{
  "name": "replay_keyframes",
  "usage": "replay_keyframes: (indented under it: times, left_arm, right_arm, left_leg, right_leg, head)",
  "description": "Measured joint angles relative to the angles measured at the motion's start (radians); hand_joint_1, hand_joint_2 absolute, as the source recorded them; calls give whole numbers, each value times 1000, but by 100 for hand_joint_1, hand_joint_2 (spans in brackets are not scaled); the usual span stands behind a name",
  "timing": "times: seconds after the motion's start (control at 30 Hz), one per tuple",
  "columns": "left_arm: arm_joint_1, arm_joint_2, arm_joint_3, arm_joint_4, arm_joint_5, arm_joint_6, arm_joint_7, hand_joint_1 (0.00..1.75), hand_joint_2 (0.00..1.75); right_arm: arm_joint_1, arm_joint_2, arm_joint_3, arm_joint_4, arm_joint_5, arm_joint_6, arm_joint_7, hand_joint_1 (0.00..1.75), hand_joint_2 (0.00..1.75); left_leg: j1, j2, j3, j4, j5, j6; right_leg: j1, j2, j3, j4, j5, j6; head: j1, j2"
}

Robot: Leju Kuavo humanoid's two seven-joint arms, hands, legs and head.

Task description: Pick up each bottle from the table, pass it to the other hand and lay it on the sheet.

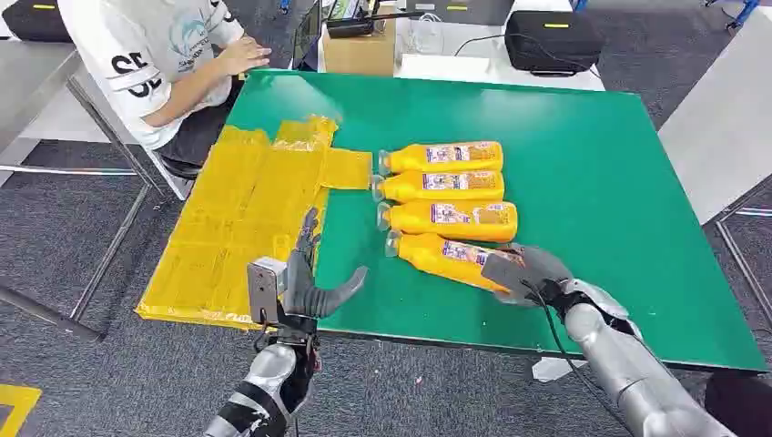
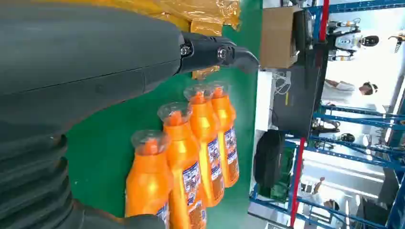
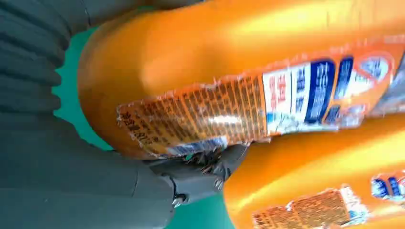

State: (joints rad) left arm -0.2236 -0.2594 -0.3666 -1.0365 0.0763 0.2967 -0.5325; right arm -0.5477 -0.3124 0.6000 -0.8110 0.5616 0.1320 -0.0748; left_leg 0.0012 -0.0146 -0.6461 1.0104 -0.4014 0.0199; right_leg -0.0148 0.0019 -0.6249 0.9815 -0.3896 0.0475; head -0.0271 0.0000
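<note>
From above, four orange bottles lie side by side mid-table, caps toward the yellow sheet (image 1: 246, 218), which overhangs the green table (image 1: 592, 173) at its left edge. The right hand (image 1: 523, 271) grips the base of the nearest bottle (image 1: 446, 259). The left hand (image 1: 309, 278) hovers over the near edge, fingers spread, holding nothing. A person (image 1: 173, 64) sits at the far left corner. Bare green stretches right.

At the left wrist, the hand spreads above the capped row.

At the right wrist, fingers (image 3: 200, 174) press under the bottle's label.
</note>
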Motion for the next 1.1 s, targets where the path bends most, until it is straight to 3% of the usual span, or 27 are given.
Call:
replay_keyframes:
  times: [0.23, 0.33, 0.6, 0.83, 1.1]
  left_arm:
    - [-8, 8, 3, 11, -12, 22, -4, 0, 175]
    - [-7, 16, 6, 11, -21, 36, -4, 0, 175]
    - [-7, 26, 11, 8, -33, 47, -1, 0, 175]
    - [-28, 39, 17, -9, -71, 76, 11, 0, 175]
    - [-93, 42, 16, -10, 6, -59, 71, 0, 175]
  right_arm:
    - [105, -39, -6, -145, -94, -69, 3, 175, 175]
    - [191, -27, -44, -255, -79, -149, 1, 175, 175]
    - [286, -3, -108, -389, -78, -193, -33, 175, 175]
    - [394, 143, -172, -544, -53, -390, -164, 175, 175]
    - [361, 283, -172, -538, -141, -521, -261, 175, 175]
  left_leg:
    - [0, -1, -1, 0, -1, 0]
    - [0, -1, -2, 0, -1, 0]
    - [0, -1, -2, 0, 0, 0]
    - [1, 0, -2, 0, 0, 0]
    - [1, 0, -2, -1, 1, 0]
  right_leg:
    - [0, -1, 0, 0, 0, 0]
    - [0, -1, -1, 0, -1, 0]
    - [0, -1, -1, 0, -1, 0]
    - [1, -1, -2, 0, -1, 0]
    - [1, -1, -2, 1, 0, 0]
  head:
    - [0, 0]
    - [-1, 0]
    - [0, 0]
    - [0, 0]
    - [0, 0]
